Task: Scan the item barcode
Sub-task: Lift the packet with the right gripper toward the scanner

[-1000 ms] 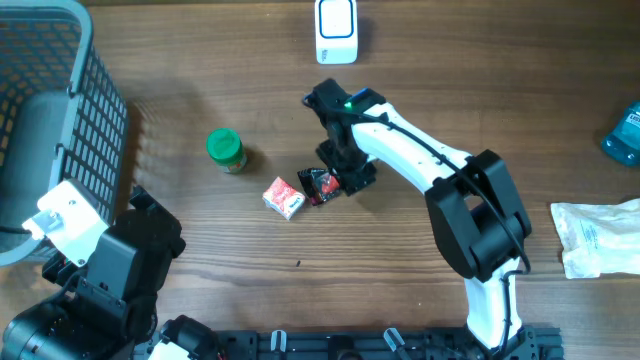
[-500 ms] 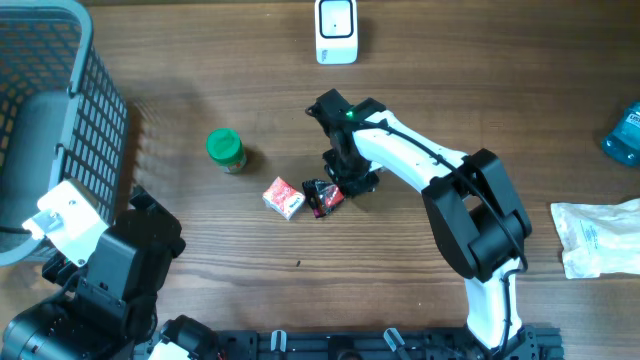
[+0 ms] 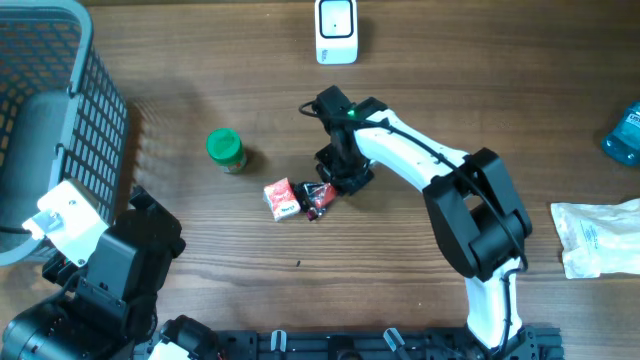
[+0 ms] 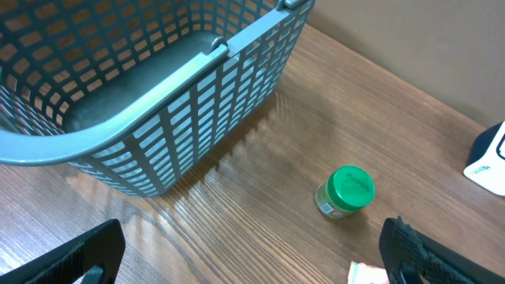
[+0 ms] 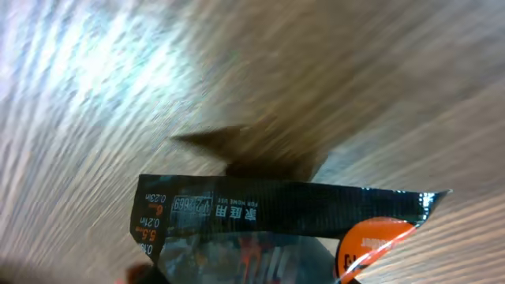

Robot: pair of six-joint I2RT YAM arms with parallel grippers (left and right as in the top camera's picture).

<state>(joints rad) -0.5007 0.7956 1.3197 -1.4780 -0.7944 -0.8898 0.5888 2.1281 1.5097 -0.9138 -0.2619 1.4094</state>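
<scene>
Mid-table (image 3: 250,215) — right fingers (image 3: 338,181) snug on packet (image 3: 318,198)

Seen from overhead, a grey mesh basket (image 3: 60,110) fills the upper left and the left arm (image 3: 100,270) the lower left. At centre, a green-lidded jar (image 3: 225,150), a red-and-white box (image 3: 282,198) and a black packet (image 3: 318,196) lie at and to the left of the right gripper (image 3: 420,160). Bare wood lies open at lower centre and between the white scanner (image 3: 336,30) and the blue bottle (image 3: 625,135).

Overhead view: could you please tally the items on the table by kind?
Grey mesh basket: 1
White barcode scanner: 1
Green-lidded jar: 1
Red-and-white carton: 1
Black foil packet: 1
Blue bottle: 1
White pouch: 1
Total: 7
</scene>
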